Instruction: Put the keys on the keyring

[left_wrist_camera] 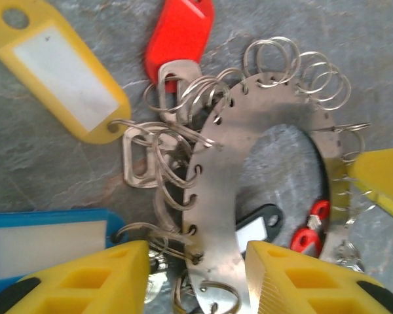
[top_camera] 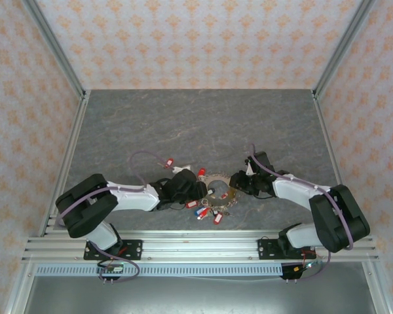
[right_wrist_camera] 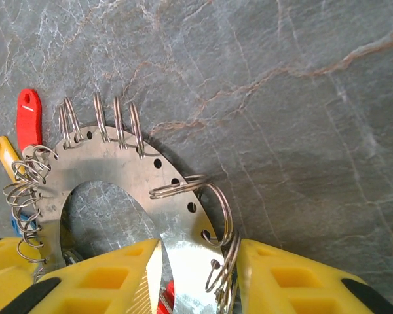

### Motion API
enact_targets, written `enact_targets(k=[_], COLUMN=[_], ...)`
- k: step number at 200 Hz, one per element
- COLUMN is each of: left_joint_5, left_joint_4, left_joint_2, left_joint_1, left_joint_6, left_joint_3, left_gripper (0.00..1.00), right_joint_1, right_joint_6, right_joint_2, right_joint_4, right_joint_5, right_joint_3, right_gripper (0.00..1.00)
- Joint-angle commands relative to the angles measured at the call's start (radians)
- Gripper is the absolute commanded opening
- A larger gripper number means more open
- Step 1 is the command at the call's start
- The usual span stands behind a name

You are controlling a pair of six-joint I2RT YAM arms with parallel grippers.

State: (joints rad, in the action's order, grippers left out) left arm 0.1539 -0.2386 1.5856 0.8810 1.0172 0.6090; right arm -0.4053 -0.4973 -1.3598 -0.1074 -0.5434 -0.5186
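Keyring: The keyring, a flat metal disc with a wide central hole, lies on the grey table near its front edge, midway between the two arms.
Rim: Wire split rings stand threaded through the small holes around most of its edge.
Keys: The keys fan out over the near and left side of the disc. A red tag, a yellow tag and a blue tag lie flat on the stone, and several appear linked to the rim.
Right gripper: The right gripper straddles the disc's band, one finger in the hole and one outside the rim. This does not yet pin it against sliding.
Left gripper: The left gripper straddles the opposite side of the band, with loops crowded against one finger. I cannot tell whether it is pinching.
Reading: Holds on opposite sides would steady the disc while loops are worked.
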Motion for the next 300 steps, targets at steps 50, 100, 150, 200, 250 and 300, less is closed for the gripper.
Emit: enact_targets(k=[50, 100, 150, 200, 250, 300], left_joint_5=[0.015, 0.015, 0.018, 0.021, -0.030, -0.100], left_joint_4=[-0.041, -0.055, -0.068, -0.067, -0.001, 0.067], left_joint_2=[0.061, 0.061, 0.056, 0.038, -0.059, -0.228], left_joint_1=[-0.012, -0.024, -0.044, -0.053, -0.058, -0.062], left_joint_6=[0.019, 0.014, 0.016, 0.014, -0.005, 0.008], left_joint_3=[0.027, 0.020, 0.006, 0.007, -0.008, -0.053], left_gripper=[0.40, 0.31, 0.23, 0.24, 0.43, 0.76], right_joint_1=[-0.005, -0.004, 0.028, 0.049, 0.078, 0.083], right_joint_6=[-0.012, -0.026, -0.035, -0.055, -0.111, -0.297], right_joint_2=[-0.035, -0.057, -0.054, -0.012, 0.119, 0.329], right_joint_4=[0.075, 0.137, 0.205, 0.257, 0.235, 0.312], right_joint_5=[-0.057, -0.090, -0.160, -0.208, -0.152, -0.079], right_joint_3=[0.021, 0.038, 0.066, 0.097, 0.124, 0.178], right_gripper=[0.35, 0.35, 0.26, 0.07, 0.00, 0.00])
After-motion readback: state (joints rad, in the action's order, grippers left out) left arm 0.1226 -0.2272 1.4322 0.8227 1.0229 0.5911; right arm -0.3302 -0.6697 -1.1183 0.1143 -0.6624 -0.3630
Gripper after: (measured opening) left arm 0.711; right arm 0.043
